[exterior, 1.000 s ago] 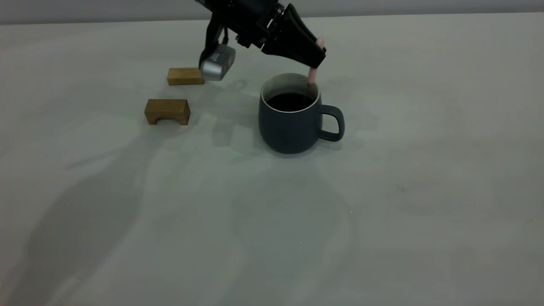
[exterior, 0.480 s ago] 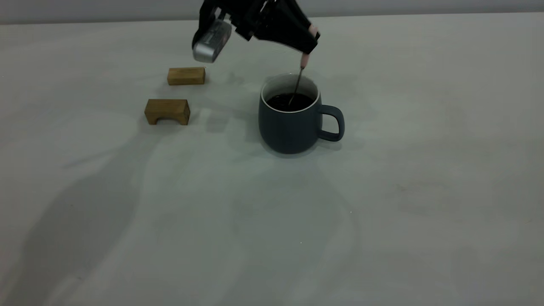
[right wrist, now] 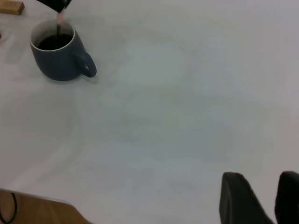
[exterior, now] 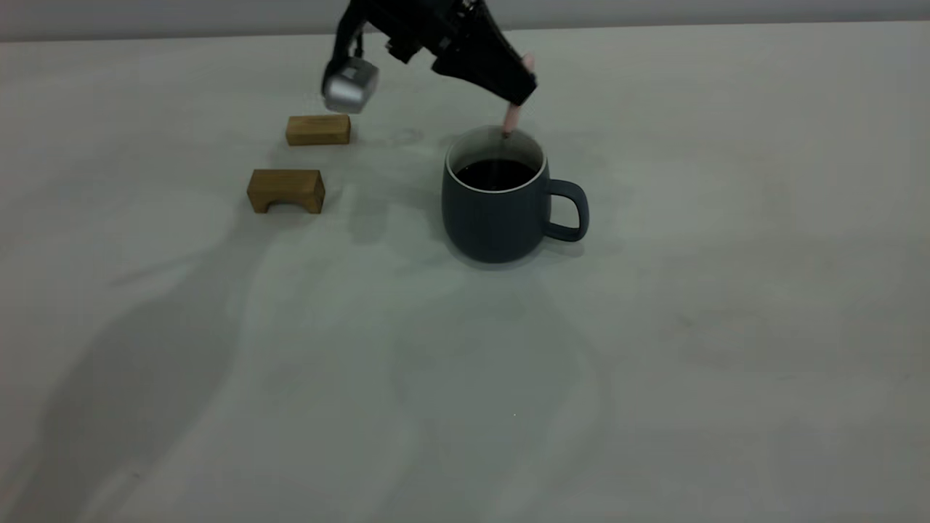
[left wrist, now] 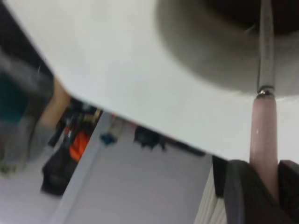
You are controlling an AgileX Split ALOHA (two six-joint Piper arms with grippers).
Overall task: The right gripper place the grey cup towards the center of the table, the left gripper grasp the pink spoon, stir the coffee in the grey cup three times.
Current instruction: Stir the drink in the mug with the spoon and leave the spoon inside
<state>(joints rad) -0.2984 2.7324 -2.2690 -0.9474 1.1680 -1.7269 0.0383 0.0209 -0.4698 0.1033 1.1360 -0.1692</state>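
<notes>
The grey cup (exterior: 497, 218) stands near the middle of the table (exterior: 726, 305), handle to the right, with dark coffee (exterior: 495, 174) inside. Above its far rim my left gripper (exterior: 520, 88) is shut on the pink spoon (exterior: 513, 116), which hangs down into the cup. The left wrist view shows the pink handle (left wrist: 264, 135) clamped between the fingers (left wrist: 243, 186), the metal neck (left wrist: 266, 46) running into the cup (left wrist: 210, 56). My right gripper (right wrist: 268, 186) hovers over bare table, far from the cup (right wrist: 58, 60), and is out of the exterior view.
Two brown wooden blocks lie left of the cup, one flat (exterior: 317, 130) at the back and one arched (exterior: 285, 190) nearer. The left arm's silver module (exterior: 350, 86) hangs just above the flat block. A table edge (right wrist: 37, 205) shows in the right wrist view.
The left gripper has swung the spoon round inside the cup, from the right rim through the middle to the far rim. The cup and blocks have stayed put.
</notes>
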